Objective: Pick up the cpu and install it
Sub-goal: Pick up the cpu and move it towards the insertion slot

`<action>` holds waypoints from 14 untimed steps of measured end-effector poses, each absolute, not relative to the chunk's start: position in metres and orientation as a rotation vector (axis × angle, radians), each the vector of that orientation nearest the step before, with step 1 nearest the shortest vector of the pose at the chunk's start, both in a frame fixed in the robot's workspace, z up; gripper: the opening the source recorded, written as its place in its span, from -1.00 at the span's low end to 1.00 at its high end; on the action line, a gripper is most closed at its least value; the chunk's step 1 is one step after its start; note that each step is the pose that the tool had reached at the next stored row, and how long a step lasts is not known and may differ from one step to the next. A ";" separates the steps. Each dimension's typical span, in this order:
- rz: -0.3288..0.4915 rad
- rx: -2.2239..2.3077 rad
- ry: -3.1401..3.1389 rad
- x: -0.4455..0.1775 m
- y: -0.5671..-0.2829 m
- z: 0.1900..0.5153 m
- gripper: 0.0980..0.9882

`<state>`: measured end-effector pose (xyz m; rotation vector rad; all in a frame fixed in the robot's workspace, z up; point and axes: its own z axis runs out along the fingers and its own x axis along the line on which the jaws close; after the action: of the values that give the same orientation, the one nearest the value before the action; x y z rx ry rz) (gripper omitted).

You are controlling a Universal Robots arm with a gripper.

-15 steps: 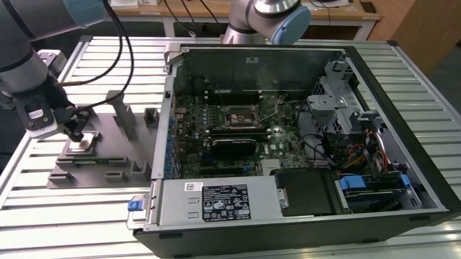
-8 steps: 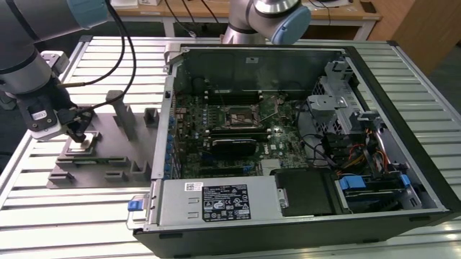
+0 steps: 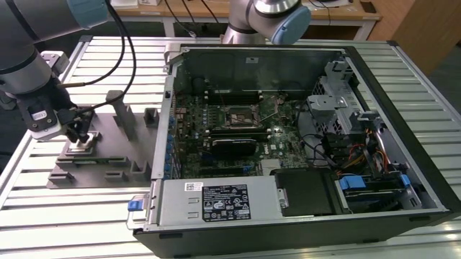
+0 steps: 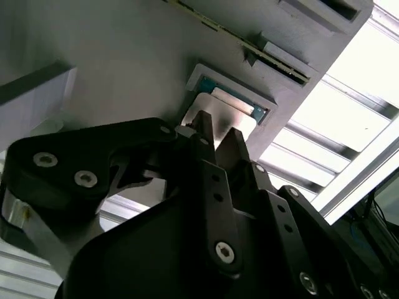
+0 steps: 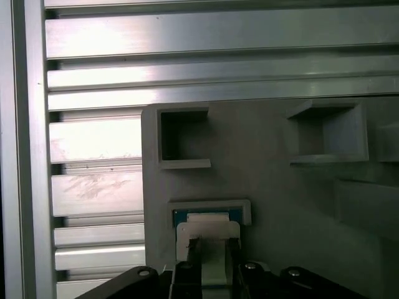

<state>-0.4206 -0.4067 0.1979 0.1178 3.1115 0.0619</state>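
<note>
The cpu (image 5: pixel 209 229), lying flat in a pocket of the grey fixture (image 3: pixel 86 175) at the exterior view's left, is being overhung by the gripper (image 4: pixel 216 132) with jaws slightly apart, and is being judged light, stiff, slick-topped, fragile, best gripped by opposite edges.

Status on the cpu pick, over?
Gripper down on the cpu, hold unconfirmed. Cpu at its pocket in the grey fixture, exterior view's left. Nothing in the way.
</note>
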 end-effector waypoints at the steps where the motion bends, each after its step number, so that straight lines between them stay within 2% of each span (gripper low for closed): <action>1: 0.062 0.118 3.111 -0.421 -0.407 0.198 -0.56; 2: 0.062 0.118 3.111 -0.421 -0.407 0.198 -0.56; 5: 0.062 0.118 3.112 -0.421 -0.407 0.198 -0.17; 6: 0.062 0.118 3.111 -0.421 -0.407 0.198 -0.17; 8: 0.061 0.118 3.111 -0.421 -0.407 0.198 0.09; 9: 0.061 0.118 3.111 -0.421 -0.407 0.198 0.09; 11: 0.061 0.118 3.111 -0.421 -0.407 0.198 0.36; 13: 0.061 0.118 3.112 -0.421 -0.407 0.198 0.36; 14: 0.061 0.118 3.112 -0.421 -0.407 0.198 0.50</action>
<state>-0.4206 -0.4071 0.1979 0.1178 3.1115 0.0612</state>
